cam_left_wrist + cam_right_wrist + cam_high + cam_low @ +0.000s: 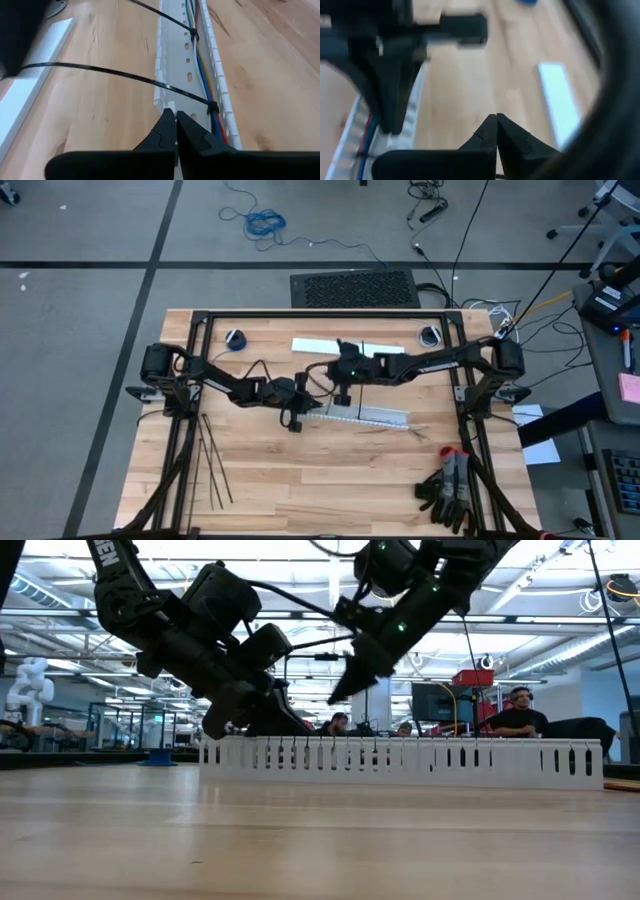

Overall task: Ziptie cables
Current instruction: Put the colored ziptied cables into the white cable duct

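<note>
Both grippers hang close together over the pale wooden desk [300,480], seen from overhead: the left gripper [295,425] sits at one end of the long white slotted plastic duct [365,417], the right gripper [342,396] just behind it. Spare zipties [212,465], thin black plastic strips, lie fanned out near the desk's left edge, well apart from the duct. A pair of black-and-red work gloves [447,490] rests at the front right corner.

From desk level, the duct's slotted wall [400,762] hides its contents; the left gripper [213,727] reaches its end, while the right gripper [338,692] points down above it, clear of the rim. People sit at screens in the room beyond.

The left wrist camera looks inside most clearly: the cables [204,75], thin blue, yellow, red and grey wires, run along the duct's channel, crossed by two black zipties [125,77] cinched around them, tails trailing onto the desk. Closed fingertips [167,131] touch the duct's end.

From the right wrist, shut fingertips [490,131] hover over bare wood beside the left arm.
</note>
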You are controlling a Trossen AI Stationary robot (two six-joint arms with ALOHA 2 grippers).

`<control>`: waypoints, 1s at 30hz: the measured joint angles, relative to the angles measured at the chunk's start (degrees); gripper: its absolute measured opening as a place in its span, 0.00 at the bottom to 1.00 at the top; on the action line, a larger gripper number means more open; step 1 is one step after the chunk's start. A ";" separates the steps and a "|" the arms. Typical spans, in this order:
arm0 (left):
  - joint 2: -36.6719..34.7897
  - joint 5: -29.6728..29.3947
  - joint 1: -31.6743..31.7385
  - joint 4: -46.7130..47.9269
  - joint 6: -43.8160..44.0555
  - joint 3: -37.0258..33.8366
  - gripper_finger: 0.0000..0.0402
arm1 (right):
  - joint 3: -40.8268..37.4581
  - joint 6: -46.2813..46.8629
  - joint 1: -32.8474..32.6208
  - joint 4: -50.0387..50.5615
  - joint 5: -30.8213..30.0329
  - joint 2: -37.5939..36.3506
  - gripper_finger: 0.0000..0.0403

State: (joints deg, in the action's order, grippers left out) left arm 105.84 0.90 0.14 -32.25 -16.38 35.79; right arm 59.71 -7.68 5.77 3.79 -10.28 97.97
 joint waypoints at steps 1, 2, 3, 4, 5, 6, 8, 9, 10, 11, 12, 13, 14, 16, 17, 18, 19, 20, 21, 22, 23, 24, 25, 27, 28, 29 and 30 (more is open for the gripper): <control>0.00 -0.14 0.00 0.00 0.02 0.00 0.00 | -0.09 0.50 -0.53 0.90 0.41 0.55 0.00; 0.00 -0.30 0.00 -0.02 0.00 0.00 0.00 | -0.15 0.87 -1.02 1.37 0.89 1.00 0.00; 0.00 -0.42 0.02 -0.02 0.02 0.00 0.00 | -0.21 1.10 -1.53 1.92 1.34 1.16 0.00; 0.00 -0.50 0.04 -0.02 0.02 0.00 0.00 | -0.21 1.18 -1.98 1.78 1.60 1.29 0.00; 0.00 -0.57 0.04 -0.02 0.09 0.00 0.00 | -0.13 1.24 -2.44 1.15 1.91 1.35 0.00; 0.00 -0.69 0.06 -0.02 0.44 0.00 0.00 | -0.10 1.39 -2.78 1.22 2.71 1.40 0.00; 0.00 -0.90 0.09 -0.04 0.82 0.00 0.00 | -0.17 2.30 -3.75 1.78 3.78 1.55 0.00; 0.00 -0.93 0.09 -0.04 0.90 0.00 0.00 | -0.17 2.38 -4.33 1.88 4.11 1.58 0.00; 0.00 -0.93 0.11 -0.04 0.92 0.00 0.00 | -0.17 2.40 -4.84 1.93 4.23 1.58 0.00; 0.00 -0.91 0.11 -0.06 0.92 0.00 0.00 | -0.17 2.47 -5.26 2.06 4.39 1.58 0.00; 0.00 -0.91 0.11 -0.04 0.92 0.00 0.00 | -0.17 2.51 -5.59 2.35 4.50 1.58 0.00; 0.00 -0.91 0.15 -0.04 0.94 0.00 0.00 | -0.17 2.65 -5.80 2.87 4.40 1.58 0.00; 0.00 -0.91 0.15 -0.05 0.94 0.00 0.00 | -0.17 2.84 -6.03 3.29 4.29 1.58 0.00; 0.00 -0.91 0.17 -0.07 0.94 0.00 0.00 | -0.17 3.69 -6.15 4.08 4.25 1.58 0.00; 0.00 -0.91 0.17 -0.04 0.94 0.00 0.00 | -0.17 3.95 -6.19 4.60 4.25 1.58 0.00; 0.00 -0.91 0.20 -0.05 0.94 0.00 0.00 | -0.17 4.02 -6.19 4.85 4.26 1.58 0.00; 0.00 -0.91 0.20 -0.06 0.95 0.00 0.00 | -0.17 4.02 -6.21 4.92 4.27 1.58 0.00; 0.00 -0.91 0.20 -0.04 1.03 0.00 0.00 | -0.17 4.02 -6.22 4.85 4.31 1.71 0.00; 0.00 -0.91 0.20 -0.07 1.07 0.00 0.00 | -0.17 4.02 -6.22 4.57 4.29 1.91 0.00; 0.00 -0.93 0.18 -0.05 1.08 0.00 0.00 | -0.17 4.00 -6.11 4.55 4.28 2.10 0.00; 0.00 -0.95 0.02 -0.06 1.10 0.00 0.00 | -0.19 3.99 -5.89 4.59 4.31 2.51 0.00; 0.00 -0.97 -0.12 -0.07 1.25 0.00 0.00 | -0.19 4.01 -5.69 4.35 4.31 2.95 0.00; 0.00 -1.01 -0.26 -0.07 1.81 0.00 0.00 | -0.19 4.02 -5.38 4.32 4.32 3.39 0.00; 0.00 -1.21 -0.31 -0.07 2.53 0.00 0.00 | -0.19 4.02 -4.74 3.74 4.23 4.56 0.00; 0.00 -1.20 -0.32 -0.07 2.56 0.00 0.00 | -0.19 4.02 -4.37 3.36 3.95 5.15 0.00; 0.00 -1.18 -0.31 -0.07 2.56 0.00 0.00 | -0.19 3.99 -3.89 2.86 3.83 5.87 0.00; 0.02 -1.17 -0.30 -0.07 2.56 0.00 0.00 | -0.21 3.85 -3.51 2.49 3.83 6.42 0.00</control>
State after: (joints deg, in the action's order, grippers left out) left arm 105.86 -0.27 -0.16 -32.32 -13.82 35.79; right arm 59.51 -3.84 2.26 6.28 -6.45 104.39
